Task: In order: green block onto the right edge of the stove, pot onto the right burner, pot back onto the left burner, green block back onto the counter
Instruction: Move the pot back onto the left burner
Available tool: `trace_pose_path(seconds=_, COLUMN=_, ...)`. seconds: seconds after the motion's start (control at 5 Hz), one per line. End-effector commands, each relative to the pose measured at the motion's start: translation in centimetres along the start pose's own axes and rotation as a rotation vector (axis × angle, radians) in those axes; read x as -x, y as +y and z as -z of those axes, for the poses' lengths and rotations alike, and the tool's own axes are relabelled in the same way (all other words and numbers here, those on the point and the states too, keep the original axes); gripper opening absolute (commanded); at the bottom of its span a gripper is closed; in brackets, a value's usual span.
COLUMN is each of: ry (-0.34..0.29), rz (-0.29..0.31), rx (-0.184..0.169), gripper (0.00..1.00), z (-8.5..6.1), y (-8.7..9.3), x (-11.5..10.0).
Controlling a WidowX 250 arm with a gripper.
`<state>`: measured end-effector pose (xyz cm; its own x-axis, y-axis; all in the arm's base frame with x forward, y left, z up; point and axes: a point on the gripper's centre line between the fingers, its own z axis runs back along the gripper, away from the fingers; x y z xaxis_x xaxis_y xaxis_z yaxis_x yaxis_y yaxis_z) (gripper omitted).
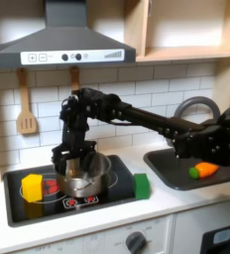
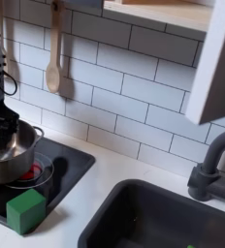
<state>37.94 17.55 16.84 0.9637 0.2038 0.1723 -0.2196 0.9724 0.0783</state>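
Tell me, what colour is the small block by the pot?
Green block; clearest in the second exterior view.

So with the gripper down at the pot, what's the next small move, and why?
Probably lift the open jaws up out of the pot and move right, leaving the pot where it is. The green block still sits on the stove's right edge, and the gripper is at the pot, which is left of centre in the first exterior view.

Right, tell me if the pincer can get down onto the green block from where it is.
Probably yes, once it lifts out of the pot. The green block sits alone on the stove's edge with open space above it, and the pincer is just beside it at the pot. The pot's wall stands between them.
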Motion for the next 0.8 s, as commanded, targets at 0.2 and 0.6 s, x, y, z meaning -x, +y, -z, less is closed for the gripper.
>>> trace_pose_path(seconds=0.2, ry=-0.017, rz=0.066, rx=0.055, gripper=1.0, z=-1.4, y=-2.8, x=1.0)
trace_pose_path(seconds=0.6, ry=-0.056, rz=0.109, rx=0.072, gripper=1.0, z=-3.2, y=-4.5, x=2.3)
